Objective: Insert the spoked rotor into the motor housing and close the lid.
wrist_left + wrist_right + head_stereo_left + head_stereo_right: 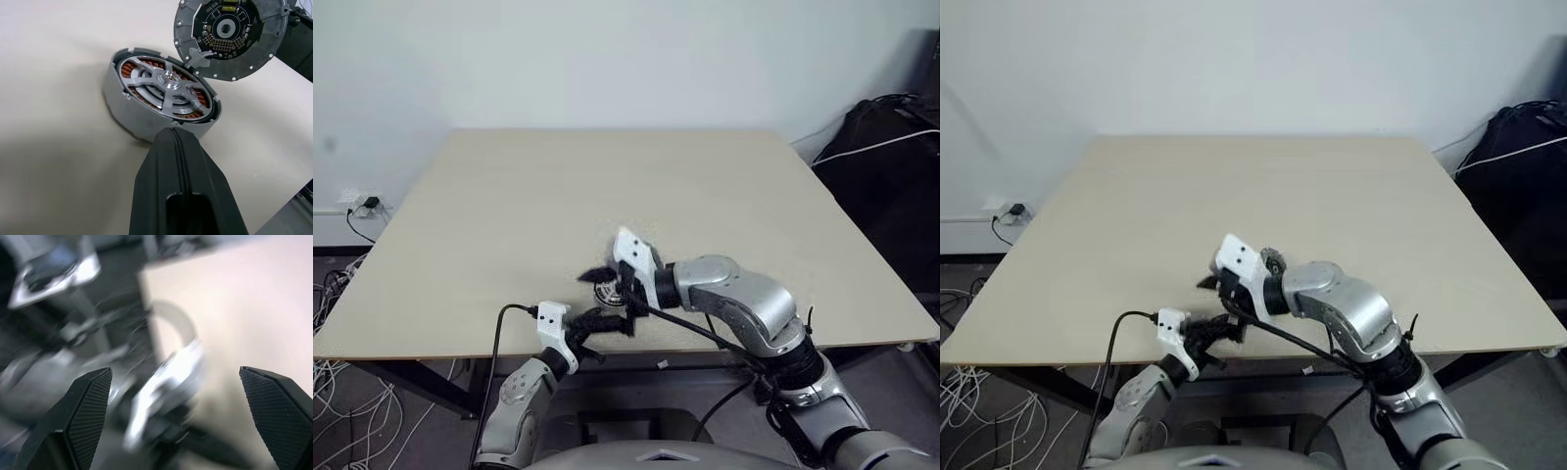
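Left gripper (shut) beside motor housing

A broad rectangular tabletop of pale beige laminate takes up the middle of the scene, carried on dark metal legs that show beneath its near edge. Behind it rises a plain white wall. Low on that wall, off the table's left corner, sits a white wall socket with a black plug in it — a thin dark lead hangs down from there. On the floor below lies a loose tangle of white cables. Beyond the table's right edge stands a bulky black bag, with a white cord draped across it.
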Motion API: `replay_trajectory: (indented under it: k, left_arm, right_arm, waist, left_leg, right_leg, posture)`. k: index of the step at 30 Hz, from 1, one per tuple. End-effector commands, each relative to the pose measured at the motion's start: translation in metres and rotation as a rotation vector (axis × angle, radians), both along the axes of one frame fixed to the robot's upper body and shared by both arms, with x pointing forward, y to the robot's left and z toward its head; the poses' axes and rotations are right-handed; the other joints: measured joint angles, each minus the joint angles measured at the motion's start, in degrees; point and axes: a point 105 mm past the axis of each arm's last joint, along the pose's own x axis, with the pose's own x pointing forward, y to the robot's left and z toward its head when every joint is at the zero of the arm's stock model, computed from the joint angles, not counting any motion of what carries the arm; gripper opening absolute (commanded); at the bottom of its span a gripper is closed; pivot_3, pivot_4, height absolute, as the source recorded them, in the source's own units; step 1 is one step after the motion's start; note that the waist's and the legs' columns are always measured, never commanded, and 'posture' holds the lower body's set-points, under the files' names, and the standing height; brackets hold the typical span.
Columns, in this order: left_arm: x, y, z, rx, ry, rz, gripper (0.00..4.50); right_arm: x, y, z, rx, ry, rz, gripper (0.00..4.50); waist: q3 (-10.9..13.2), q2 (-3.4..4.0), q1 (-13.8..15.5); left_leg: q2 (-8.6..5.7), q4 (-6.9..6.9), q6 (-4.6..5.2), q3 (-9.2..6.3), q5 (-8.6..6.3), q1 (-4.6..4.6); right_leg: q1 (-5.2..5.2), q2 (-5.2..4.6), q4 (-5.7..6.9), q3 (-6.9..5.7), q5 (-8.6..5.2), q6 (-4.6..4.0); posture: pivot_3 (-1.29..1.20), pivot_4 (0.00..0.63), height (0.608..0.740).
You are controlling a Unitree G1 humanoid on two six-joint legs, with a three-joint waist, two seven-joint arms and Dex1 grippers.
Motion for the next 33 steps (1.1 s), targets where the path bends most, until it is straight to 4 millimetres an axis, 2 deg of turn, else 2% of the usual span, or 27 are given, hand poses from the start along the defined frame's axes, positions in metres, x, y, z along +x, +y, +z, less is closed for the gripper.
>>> replay_trajectory:
  k: [1, 3, 8, 11, 14, 15, 19, 22, 27, 33]
  left_arm:
    - [0.005, 0.000, 0.009, -0.019, -0.039, -0.001, 0.00]
    - [0.005, -0.001, 0.008, -0.019, -0.039, -0.004, 0.00]
    - [0.005, -0.001, 0.008, -0.018, -0.037, -0.009, 0.00]
    - [0.005, -0.001, 0.008, -0.017, -0.035, -0.012, 0.00]
    - [0.005, 0.000, 0.007, -0.014, -0.035, -0.016, 0.00]
    - [0.005, 0.000, 0.007, -0.013, -0.035, -0.017, 0.00]
    - [0.004, 0.000, 0.007, -0.009, -0.036, -0.019, 0.00]
    - [0.004, 0.000, 0.007, -0.007, -0.035, -0.018, 0.00]
    - [0.004, 0.001, 0.006, -0.006, -0.034, -0.014, 0.00]
    - [0.004, 0.002, 0.007, -0.007, -0.033, -0.011, 0.00]
  right_arm:
    - [0.042, -0.014, 0.018, 0.036, -0.137, -0.242, 4.30]
    - [0.060, -0.024, 0.020, 0.011, -0.222, -0.355, 3.85]
    - [0.096, -0.051, 0.021, -0.059, -0.391, -0.617, 2.26]
    - [0.111, -0.069, 0.020, -0.125, -0.500, -0.731, 1.27]
    - [0.124, -0.092, 0.011, -0.236, -0.563, -0.833, 0.24]
    - [0.127, -0.099, 0.007, -0.279, -0.591, -0.851, 0.03]
    - [0.132, -0.122, -0.017, -0.464, -0.600, -0.851, 0.03]
    - [0.125, -0.127, -0.037, -0.565, -0.558, -0.762, 0.03]
    - [0.102, -0.118, -0.062, -0.637, -0.450, -0.560, 0.03]
    - [0.077, -0.102, -0.071, -0.618, -0.348, -0.390, 0.03]
  waist:
    - [0.00, 0.00, 0.04]
    - [0.00, 0.00, 0.04]
    - [-0.01, 0.01, -0.16]
    - [0.00, 0.02, -0.19]
    - [0.00, 0.02, -0.24]
    - [0.00, 0.02, -0.23]
    - [0.00, 0.03, -0.33]
    - [0.01, 0.05, -0.59]
    - [0.00, 0.06, -0.72]
    - [0.00, 0.06, -0.67]
  left_leg:
    - [0.00, 0.00, -0.01, 0.02, 0.00, 0.00]
    - [-0.02, 0.00, -0.02, 0.03, 0.01, -0.02]
    - [-0.02, -0.05, -0.27, 0.07, 0.15, -0.09]
    - [-0.02, -0.05, -0.28, 0.08, 0.16, -0.09]
    - [-0.02, -0.05, -0.27, 0.10, 0.16, -0.08]
    - [-0.02, -0.05, -0.27, 0.10, 0.15, -0.07]
    - [-0.02, -0.05, -0.26, 0.11, 0.16, -0.07]
    - [-0.02, -0.05, -0.25, 0.12, 0.15, -0.07]
    - [-0.01, -0.05, 0.01, 0.11, 0.01, -0.04]
    - [0.00, -0.05, 0.03, 0.08, 0.00, -0.03]
  right_leg:
    - [0.01, 0.00, 0.00, 0.00, 0.01, 0.02]
    - [-0.01, 0.00, 0.00, 0.02, 0.02, 0.02]
    - [-0.10, 0.01, -0.01, 0.03, 0.01, 0.02]
    - [-0.09, 0.01, -0.02, 0.04, 0.00, 0.01]
    - [-0.08, 0.01, -0.03, 0.06, 0.00, 0.02]
    - [-0.08, 0.01, -0.03, 0.06, 0.00, 0.01]
    - [-0.08, 0.01, -0.03, 0.09, 0.00, 0.01]
    - [-0.09, 0.01, -0.03, 0.12, 0.00, 0.01]
    - [-0.06, 0.01, -0.03, 0.12, 0.00, 0.01]
    - [-0.06, 0.01, -0.02, 0.12, 0.00, 0.01]
  posture:
    - [0.00, 0.000, 0.740]
    - [0.00, 0.000, 0.740]
    - [0.00, 0.000, 0.740]
    - [0.00, 0.000, 0.740]
    - [0.00, 0.000, 0.740]
    - [0.00, 0.000, 0.740]
    - [0.00, 0.000, 0.740]
    - [0.00, 0.000, 0.740]
    - [0.00, 0.000, 0.740]
    - [0.00, 0.000, 0.740]
